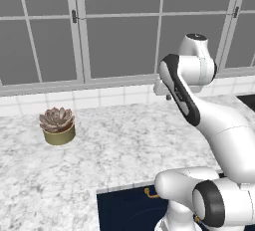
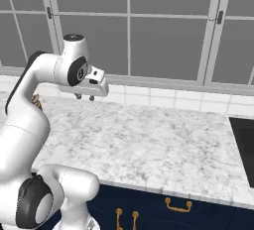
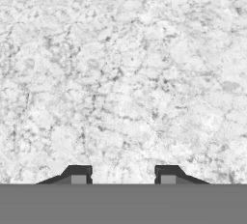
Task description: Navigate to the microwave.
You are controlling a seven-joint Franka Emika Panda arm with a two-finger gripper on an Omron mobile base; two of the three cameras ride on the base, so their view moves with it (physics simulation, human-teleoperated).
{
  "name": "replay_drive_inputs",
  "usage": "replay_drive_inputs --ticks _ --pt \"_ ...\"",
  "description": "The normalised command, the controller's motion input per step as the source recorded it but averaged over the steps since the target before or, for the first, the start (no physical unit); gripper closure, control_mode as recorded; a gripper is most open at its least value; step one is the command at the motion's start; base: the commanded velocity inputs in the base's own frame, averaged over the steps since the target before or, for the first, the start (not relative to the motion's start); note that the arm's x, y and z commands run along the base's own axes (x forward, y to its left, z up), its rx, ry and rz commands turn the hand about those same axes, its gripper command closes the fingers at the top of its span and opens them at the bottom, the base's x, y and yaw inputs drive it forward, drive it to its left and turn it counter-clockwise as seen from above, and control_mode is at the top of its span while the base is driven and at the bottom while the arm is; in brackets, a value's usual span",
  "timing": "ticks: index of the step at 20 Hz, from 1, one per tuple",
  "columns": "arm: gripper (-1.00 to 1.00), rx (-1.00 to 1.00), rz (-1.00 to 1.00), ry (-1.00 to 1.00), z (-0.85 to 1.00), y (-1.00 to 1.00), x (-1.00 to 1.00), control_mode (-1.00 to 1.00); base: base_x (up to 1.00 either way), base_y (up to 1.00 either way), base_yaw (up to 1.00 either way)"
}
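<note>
The microwave is out of view. My gripper (image 2: 84, 96) hangs above the white marble counter (image 2: 149, 144), close to the tiled back wall under the windows. In the hand view the gripper (image 3: 123, 175) looks straight down at bare marble. Its two dark fingertips (image 3: 78, 175) stand wide apart with nothing between them, so it is open.
A succulent in a yellow pot (image 1: 58, 125) stands on the counter (image 1: 114, 145) at the left. A black cooktop edge (image 2: 245, 149) lies at the counter's right end. Navy cabinets with brass handles (image 2: 177, 205) run below. Large windows (image 2: 163, 35) span the back wall.
</note>
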Motion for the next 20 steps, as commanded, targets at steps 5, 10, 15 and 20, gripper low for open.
replay_drive_inputs --ticks 5,10,15,20 --pt "-1.0 0.0 0.0 0.0 0.0 0.0 0.0 1.0 0.0 0.0 0.0" --pt "-1.0 0.0 0.0 0.0 0.0 0.0 0.0 1.0 -0.25 -0.01 -0.01" --pt "-1.0 0.0 0.0 0.0 0.0 0.0 0.0 1.0 0.0 -0.08 -0.61" --pt "-1.0 0.0 0.0 0.0 0.0 0.0 0.0 1.0 0.0 0.0 -0.89"
